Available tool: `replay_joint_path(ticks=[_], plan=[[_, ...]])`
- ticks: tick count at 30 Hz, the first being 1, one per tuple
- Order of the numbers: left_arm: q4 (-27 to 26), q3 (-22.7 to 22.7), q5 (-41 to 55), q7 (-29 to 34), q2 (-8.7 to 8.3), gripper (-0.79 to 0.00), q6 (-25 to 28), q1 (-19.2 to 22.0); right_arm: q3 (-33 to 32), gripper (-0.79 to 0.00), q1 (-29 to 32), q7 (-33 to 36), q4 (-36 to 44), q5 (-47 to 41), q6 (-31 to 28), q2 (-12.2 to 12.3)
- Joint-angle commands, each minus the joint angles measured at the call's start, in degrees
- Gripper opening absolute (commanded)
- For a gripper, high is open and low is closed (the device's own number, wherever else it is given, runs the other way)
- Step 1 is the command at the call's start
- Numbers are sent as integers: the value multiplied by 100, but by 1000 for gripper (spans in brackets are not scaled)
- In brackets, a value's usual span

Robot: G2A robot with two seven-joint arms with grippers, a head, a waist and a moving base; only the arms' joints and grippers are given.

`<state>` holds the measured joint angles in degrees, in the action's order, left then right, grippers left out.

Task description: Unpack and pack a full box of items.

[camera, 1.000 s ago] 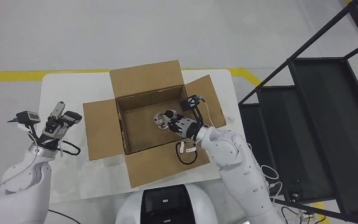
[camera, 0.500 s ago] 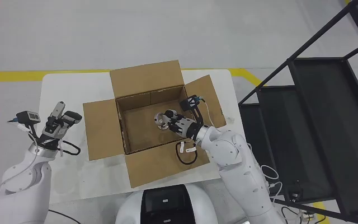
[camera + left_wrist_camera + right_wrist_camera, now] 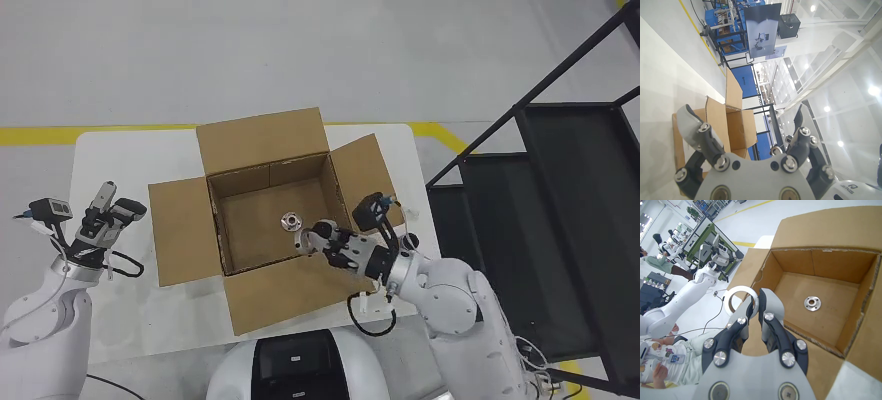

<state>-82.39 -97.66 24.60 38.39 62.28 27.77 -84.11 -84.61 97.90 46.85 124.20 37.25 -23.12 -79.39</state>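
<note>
- Since the earlier frames, your right gripper (image 3: pixel 310 238) had withdrawn from low over the middle of the box (image 3: pixel 270 178). It had stood there close beside the flanged disc (image 3: pixel 290 217). It now sat in a raised position over the box's near wall, toward the right-hand corner.
- You brought a metal ring (image 3: pixel 740 288) out with it. The fingers (image 3: pixel 770 302) were clamped on one side of the ring's rim, and most of the ring stood clear beyond the fingertips.
- You were holding the ring above the near edge of the box, just inside the line of the near flap and touching no cardboard.
- The flanged disc had not shifted. It lay flat on the box floor, roughly central, well apart from all four walls and from the right gripper. Small holes ringed its central bore.
- The box stood upright on the white table (image 3: pixel 110 160) with all four flaps folded outward.
- Your left gripper (image 3: pixel 115 200) was unchanged from the earlier frames. It was stationed beyond the box's left flap, well apart from the cardboard, over the table's edge.
- Its fingers were spread wide and held nothing. From its wrist view the box appeared between the two fingertips, farther off.
</note>
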Motion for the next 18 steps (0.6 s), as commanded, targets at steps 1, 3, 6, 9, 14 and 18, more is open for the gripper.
replay_joint_path(ticks=[1,3,6,9,14,18], plan=[[0,0,0,0,0,0,0,0,-547,-785,427,-54,129,-348,-150,53],[0,0,0,0,0,0,0,0,-1023,-785,779,-127,118,-716,-318,98],[0,0,0,0,0,0,0,0,-1614,-785,1185,-261,-84,-1170,-616,152],[0,0,0,0,0,0,0,0,-2042,-785,1459,-463,-303,-1300,-655,186],[0,0,0,0,0,0,0,0,-2354,-785,1747,-515,-556,-1163,-599,236],[0,0,0,0,0,0,0,0,-2311,-785,1719,-388,-947,-686,-451,280]])
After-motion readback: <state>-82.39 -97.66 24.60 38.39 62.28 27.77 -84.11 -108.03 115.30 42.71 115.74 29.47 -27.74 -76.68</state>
